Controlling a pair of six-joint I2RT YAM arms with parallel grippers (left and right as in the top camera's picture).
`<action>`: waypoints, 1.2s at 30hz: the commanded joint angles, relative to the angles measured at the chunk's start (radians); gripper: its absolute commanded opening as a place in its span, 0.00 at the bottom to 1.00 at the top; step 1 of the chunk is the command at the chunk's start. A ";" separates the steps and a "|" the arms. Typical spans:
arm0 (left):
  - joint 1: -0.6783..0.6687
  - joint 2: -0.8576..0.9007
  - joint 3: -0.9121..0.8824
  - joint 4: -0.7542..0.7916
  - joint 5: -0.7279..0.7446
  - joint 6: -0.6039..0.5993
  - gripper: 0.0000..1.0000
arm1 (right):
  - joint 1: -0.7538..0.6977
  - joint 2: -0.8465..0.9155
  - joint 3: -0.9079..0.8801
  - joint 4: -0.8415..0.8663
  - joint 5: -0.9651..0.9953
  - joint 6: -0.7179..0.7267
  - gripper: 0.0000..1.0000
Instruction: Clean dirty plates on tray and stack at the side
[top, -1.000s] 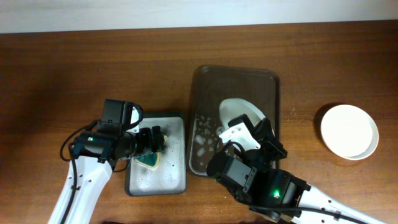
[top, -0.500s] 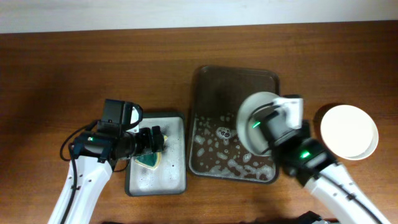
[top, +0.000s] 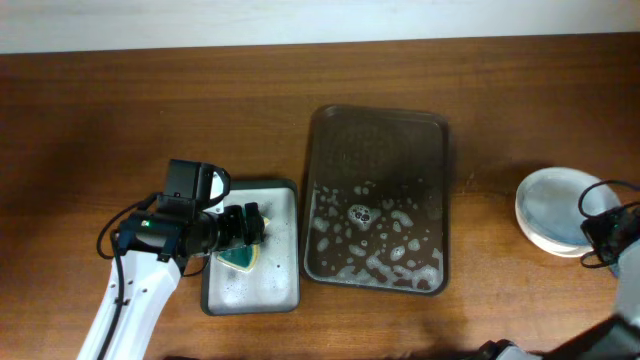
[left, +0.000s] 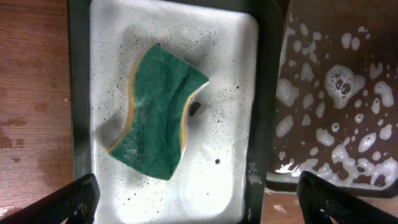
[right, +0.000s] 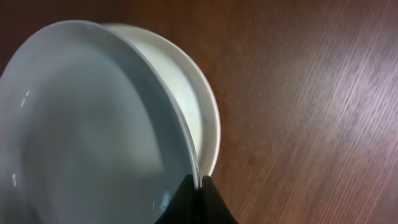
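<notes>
Currently, the brown tray (top: 446, 200) sits mid-desk: dark rect. w/ rounded corners and a raised rim, glossy wet floor. White foam (top: 375, 255) lies in blobs over its near half.

The desk (top: 150, 100) is reddish-brown wood w/ visible grain.

Just left of the brown tray, approx. parallel to it, is the grey tray (top: 275, 285). It is smaller, w/ a dark rim and a pale soapy film speckled w/ black flecks. The sponge (left: 158, 112) lies in it: green scouring face, yellow edge, wavy outline.

Plates are at the desk's right side, well apart from the brown tray. Both are round, shallow, smooth and glazed.
- The held plate (right: 93, 124) is pale blue-white. It sits at a slant over the lower plate (right: 189, 93) and is offset from it.
- Whether its far edge touches the lower plate cannot be told.

Left arm: enters from the near-left, white forearm, black wrist. The left tool (left: 196, 199) hangs above the grey tray over the sponge, fingers spread wide and clear of the sponge.

Right arm: only partly in the overhead view, at the far right edge. The right tool (right: 199, 185) is closed, pinching the thin rim of the held plate between dark fingertips.
</notes>
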 joint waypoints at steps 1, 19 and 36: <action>0.006 -0.015 0.005 0.001 0.008 0.002 0.99 | -0.005 0.051 0.014 0.010 -0.075 -0.025 0.57; 0.006 -0.015 0.005 0.001 0.008 0.002 1.00 | 0.630 -0.059 -0.169 -0.043 -0.246 -0.179 0.35; 0.006 -0.015 0.005 0.001 0.008 0.002 1.00 | 0.684 0.139 -0.227 0.122 0.038 -0.312 0.04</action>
